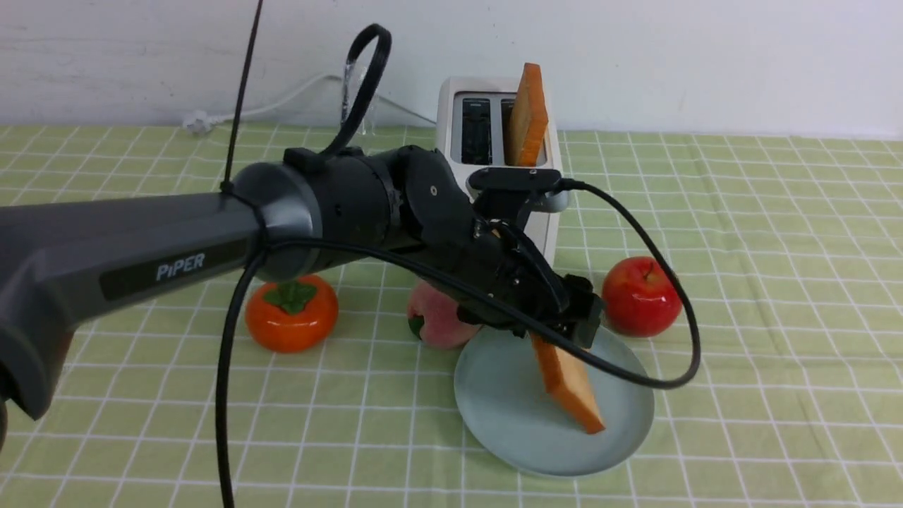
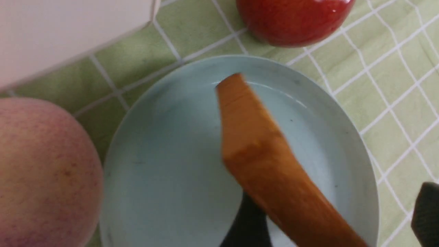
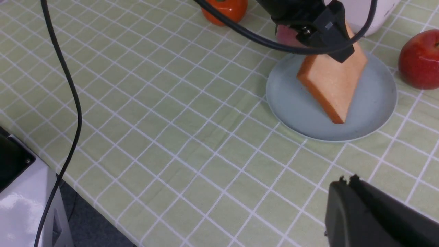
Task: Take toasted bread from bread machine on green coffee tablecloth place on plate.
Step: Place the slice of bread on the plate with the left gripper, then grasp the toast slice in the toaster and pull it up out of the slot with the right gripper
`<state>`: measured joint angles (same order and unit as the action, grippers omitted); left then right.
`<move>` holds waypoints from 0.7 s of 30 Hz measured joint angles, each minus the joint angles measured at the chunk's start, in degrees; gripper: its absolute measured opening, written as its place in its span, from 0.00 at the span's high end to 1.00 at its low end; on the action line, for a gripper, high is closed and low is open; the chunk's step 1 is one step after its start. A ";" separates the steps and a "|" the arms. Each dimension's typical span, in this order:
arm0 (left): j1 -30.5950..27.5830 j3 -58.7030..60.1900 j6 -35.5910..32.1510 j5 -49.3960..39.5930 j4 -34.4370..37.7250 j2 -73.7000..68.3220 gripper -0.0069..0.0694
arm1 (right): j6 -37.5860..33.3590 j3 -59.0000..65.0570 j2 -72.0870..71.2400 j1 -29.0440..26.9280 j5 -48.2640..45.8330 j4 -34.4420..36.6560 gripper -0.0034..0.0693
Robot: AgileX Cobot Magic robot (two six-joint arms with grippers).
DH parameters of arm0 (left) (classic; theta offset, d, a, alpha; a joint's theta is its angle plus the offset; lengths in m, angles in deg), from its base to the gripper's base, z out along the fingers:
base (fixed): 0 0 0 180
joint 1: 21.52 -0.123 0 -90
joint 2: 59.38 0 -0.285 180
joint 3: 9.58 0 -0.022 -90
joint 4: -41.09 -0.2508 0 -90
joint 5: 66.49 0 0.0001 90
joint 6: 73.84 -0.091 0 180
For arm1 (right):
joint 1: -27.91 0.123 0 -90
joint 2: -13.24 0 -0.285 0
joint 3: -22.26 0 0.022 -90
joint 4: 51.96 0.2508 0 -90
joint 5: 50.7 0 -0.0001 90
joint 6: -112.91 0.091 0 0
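The dark grey left arm [image 1: 141, 247], lettered PIPER, was seen nearest the camera, stretched forward and to the right across the light yellow-green tablecloth [image 1: 776, 282] ruled with thin white lines. Its left hand [image 1: 568, 328] was held just above the round, shallow, light blue plate [image 1: 494, 395]. A thick square slice of toasted bread [image 1: 568, 384], pale golden on its faces and orange-brown at the crust, was stood tilted on one lower corner on the plate, with its upper end between the fingers. In the left wrist view the jaws were seen apart. One finger [image 2: 248, 223] was partly hidden behind the slice, and the other finger [image 2: 425, 212] was clear of it.

A second slice [image 1: 529, 116] was stood upright in the right-hand slot of the boxy white two-slot toaster [image 1: 480, 86] behind the plate. A glossy red apple [image 1: 640, 296] and a pink peach [image 1: 441, 317] were set just beside the plate's far rim, and an orange persimmon [image 1: 291, 314] lay further left.

The right hand [image 3: 346, 180], shown only in its own wrist view, was held over the cloth well apart from the plate. Its jaws were together, with nothing between them.
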<state>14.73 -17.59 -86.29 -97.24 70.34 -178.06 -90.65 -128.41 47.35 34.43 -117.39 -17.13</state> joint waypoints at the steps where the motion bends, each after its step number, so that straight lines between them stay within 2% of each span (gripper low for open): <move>1: 0.00 0.00 1.14 0.00 -2.14 0.82 0.10 | 0.00 0.00 0.00 0.00 0.00 0.00 0.95; 2: 0.00 0.00 1.32 0.00 -2.14 0.99 0.10 | 0.00 0.00 0.00 0.00 0.00 0.00 0.95; 5: 0.00 0.00 5.11 0.45 -9.51 4.90 0.09 | 0.00 0.00 0.00 0.00 0.00 0.00 0.95; 10: 0.00 0.00 7.56 0.47 -15.62 10.26 0.16 | 0.00 0.00 0.00 0.00 0.00 0.06 0.95; 13: 0.00 0.00 8.54 -0.91 -17.80 15.65 0.31 | 0.00 0.00 0.00 0.00 0.00 0.11 0.95; 14: 0.00 0.00 8.70 -2.14 -18.22 17.58 0.40 | 0.00 0.00 0.00 0.00 0.10 0.11 0.95; 15: 0.00 0.00 8.70 -2.37 -18.22 17.90 0.40 | 0.00 0.00 0.00 0.00 0.25 0.11 0.95; 16: 0.00 0.00 8.97 -4.66 -19.41 20.50 0.58 | 0.00 0.00 0.00 0.00 0.89 0.11 0.95; 17: 0.00 0.00 8.97 -4.99 -19.56 20.82 0.60 | 0.00 0.00 0.00 0.00 1.00 0.11 0.95; 19: 0.00 0.00 9.43 -9.52 -22.09 24.85 0.86 | 0.05 0.00 0.00 0.00 2.85 0.17 0.95; 20: 0.00 0.23 10.14 -10.99 -23.17 26.37 0.92 | 0.05 0.00 0.00 0.00 3.81 0.17 0.95; 21: 0.00 0.32 10.54 -11.24 -23.41 26.69 0.92 | 0.05 0.00 0.00 0.00 4.03 0.17 0.95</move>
<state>14.73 -17.27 -75.75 -108.48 46.93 -151.37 -90.60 -128.41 47.35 34.43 -113.36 -16.96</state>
